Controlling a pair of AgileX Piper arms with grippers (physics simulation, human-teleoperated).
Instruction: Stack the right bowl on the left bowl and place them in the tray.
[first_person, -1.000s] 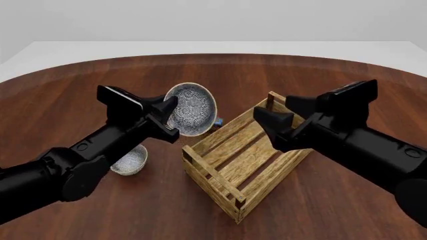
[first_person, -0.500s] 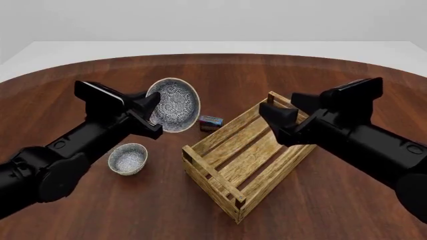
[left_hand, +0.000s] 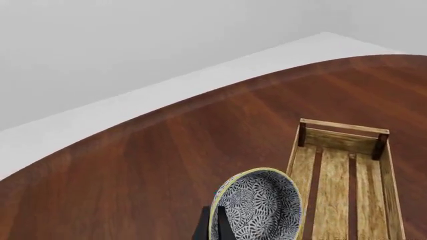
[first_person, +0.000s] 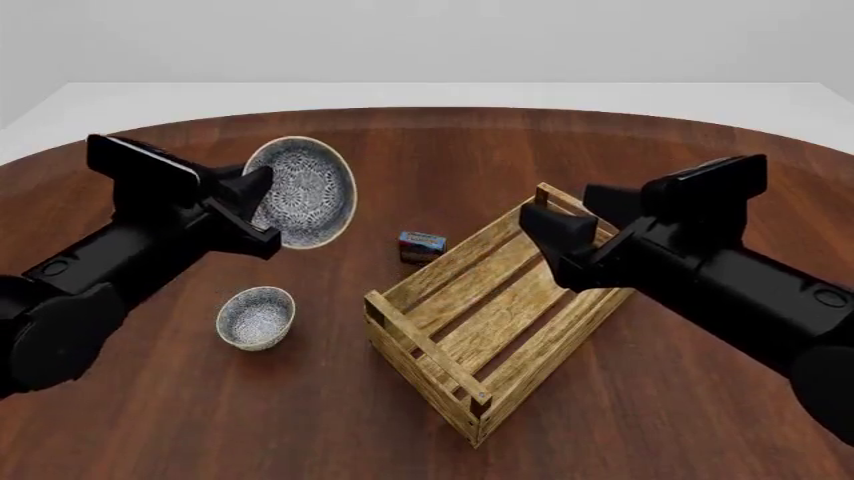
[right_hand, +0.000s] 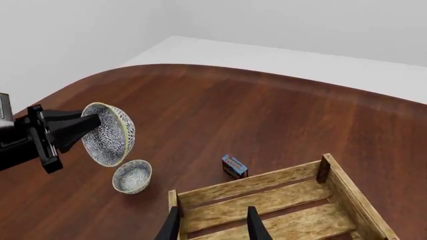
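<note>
left gripper (first_person: 260, 215) clamped on the rim of the right bowl (first_person: 304, 192), bowl tipped on edge with patterned inside facing the camera, held clear above the counter (first_person: 561, 150). carried leftward and a little up over the last second: formerly beside the tray (first_person: 497, 310), now well apart from it and roughly above and beyond the left bowl (first_person: 256, 317), which sits upright on the counter, unmoved. small blue-and-red box (first_person: 422, 244) uncovered between bowls and tray. right gripper (right_hand: 212, 225) poised over the tray's far end, jaws apart and empty, nearly unchanged. judged meaning: transport leg toward the stacking spot almost finished; bowl needs levelling and lowering into the left bowl. stacking not yet done, tray holding no bowl.
</note>
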